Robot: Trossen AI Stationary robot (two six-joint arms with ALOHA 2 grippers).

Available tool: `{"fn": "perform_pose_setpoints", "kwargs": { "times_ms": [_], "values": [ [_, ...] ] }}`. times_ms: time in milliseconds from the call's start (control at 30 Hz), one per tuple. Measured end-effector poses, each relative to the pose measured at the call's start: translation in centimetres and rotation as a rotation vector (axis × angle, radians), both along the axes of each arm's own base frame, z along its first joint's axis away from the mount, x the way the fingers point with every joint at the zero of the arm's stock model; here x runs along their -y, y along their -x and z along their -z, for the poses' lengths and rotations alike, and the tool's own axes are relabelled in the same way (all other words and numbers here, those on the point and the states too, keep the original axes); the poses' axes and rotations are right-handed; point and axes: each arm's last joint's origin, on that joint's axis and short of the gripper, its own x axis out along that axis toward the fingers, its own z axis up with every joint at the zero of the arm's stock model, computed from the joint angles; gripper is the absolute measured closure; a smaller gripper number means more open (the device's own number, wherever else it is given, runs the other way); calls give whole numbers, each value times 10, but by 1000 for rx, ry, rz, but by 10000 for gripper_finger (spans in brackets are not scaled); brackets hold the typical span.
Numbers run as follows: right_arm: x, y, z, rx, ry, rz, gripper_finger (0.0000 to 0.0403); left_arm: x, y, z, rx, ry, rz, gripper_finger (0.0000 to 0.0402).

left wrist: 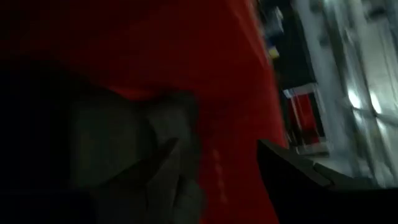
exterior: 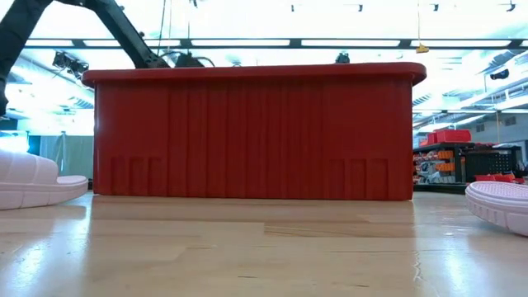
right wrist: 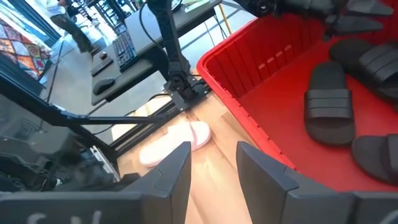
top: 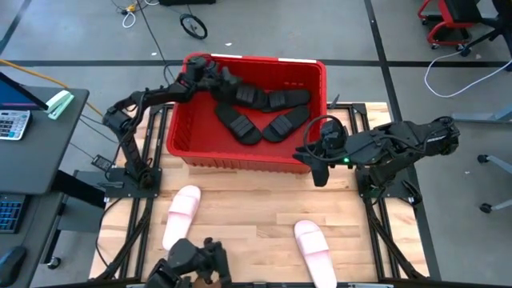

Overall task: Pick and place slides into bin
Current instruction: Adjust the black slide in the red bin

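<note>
seeing no readable writing anywhere; left gripper (top: 210,74) spread apart over the bin's (top: 316,66) far-left corner, right gripper (top: 308,156) parted, empty, at its near-right rim.

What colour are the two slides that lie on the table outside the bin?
Pale pink, both slides; the high view shows it best.

You are looking into a robotics lab or workshop hall. Long ceiling light strips (exterior: 247,41) run over an open room with a grey concrete floor (top: 80,32) marked by dark lines. A desk with a keyboard (right wrist: 124,45) stands beside the wooden worktop (top: 256,216). Loose cables (top: 448,72) trail across the floor, and red storage bins (exterior: 450,136) fill shelves in the background.
</note>
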Motion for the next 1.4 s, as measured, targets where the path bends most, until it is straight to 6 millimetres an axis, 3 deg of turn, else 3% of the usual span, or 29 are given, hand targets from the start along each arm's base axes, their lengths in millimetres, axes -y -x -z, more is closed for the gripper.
{"fn": "perform_pose_setpoints", "kwargs": {
  "times_ms": [167,433,567,833,1133,1400],
  "values": [
    [0,0,0,-1,6,-2,269,15,1,-13,-40,-47,149,191],
    [0,0,0,0,-2,1,269,46,-1,17,-330,3,367,200],
    [0,0,0,1,-2,1,269,57,-4,23,-393,-42,458,194],
    [0,0,0,9,-38,18,269,64,-8,29,-585,-137,400,182],
    [0,0,0,10,-42,21,269,70,-4,35,-645,-26,389,185],
    [0,0,0,10,-42,21,269,77,-25,51,-635,-57,432,187]
  ]
}}
